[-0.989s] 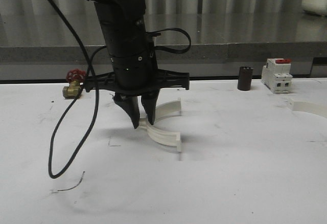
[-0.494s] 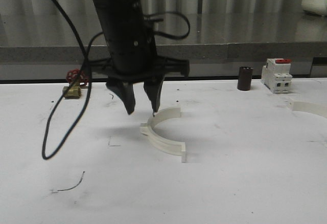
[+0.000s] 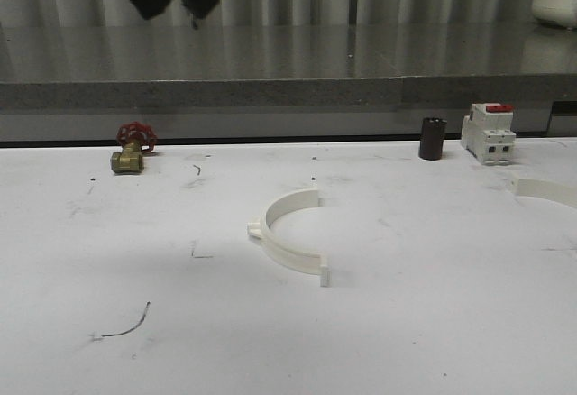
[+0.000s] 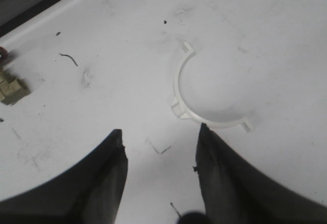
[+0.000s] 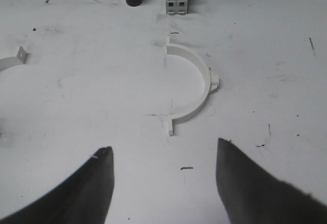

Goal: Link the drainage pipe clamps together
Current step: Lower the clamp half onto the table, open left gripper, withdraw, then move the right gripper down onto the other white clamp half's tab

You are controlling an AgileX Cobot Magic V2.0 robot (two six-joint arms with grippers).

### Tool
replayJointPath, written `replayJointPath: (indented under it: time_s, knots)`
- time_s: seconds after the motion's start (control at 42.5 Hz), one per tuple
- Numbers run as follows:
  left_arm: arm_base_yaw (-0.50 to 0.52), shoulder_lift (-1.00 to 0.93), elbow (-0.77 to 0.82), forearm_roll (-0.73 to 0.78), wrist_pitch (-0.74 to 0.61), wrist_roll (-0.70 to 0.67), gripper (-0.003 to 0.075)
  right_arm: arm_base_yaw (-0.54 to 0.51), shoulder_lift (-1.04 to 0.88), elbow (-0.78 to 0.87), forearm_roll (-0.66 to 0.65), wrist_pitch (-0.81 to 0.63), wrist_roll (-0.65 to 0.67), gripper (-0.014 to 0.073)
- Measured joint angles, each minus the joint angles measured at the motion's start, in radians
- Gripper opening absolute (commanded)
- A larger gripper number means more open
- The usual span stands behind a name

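One white clamp half [image 3: 287, 235] is lying alone mid-tabletop, the other [image 3: 546, 190] by the right edge. Both grippers, left [image 4: 159, 137] and right [image 5: 163, 155], are hanging open, holding nothing.

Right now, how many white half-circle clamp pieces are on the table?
2. One clamp half lies near the middle of the table, its opening facing right. The other clamp half lies at the right edge, in front of the breaker, partly cut off from view.

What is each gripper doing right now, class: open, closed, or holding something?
Left gripper: jaws open, empty, above the half-ring clamp.
Right gripper: jaws open, empty, above the other clamp.
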Motion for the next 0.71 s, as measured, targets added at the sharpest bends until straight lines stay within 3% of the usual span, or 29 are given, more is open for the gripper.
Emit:
replayJointPath:
  time_s: [0.353,0.706]
  knots:
    - [0.008,-0.414,0.400,-0.047,-0.118,0.008,0.0315,0.000,0.000,0.000,0.000,0.000,0.000,0.0469]
    - [0.008,-0.668,0.580,-0.047,-0.130,0.011,0.0315,0.000,0.000,0.000,0.006,0.000,0.000,0.0469]
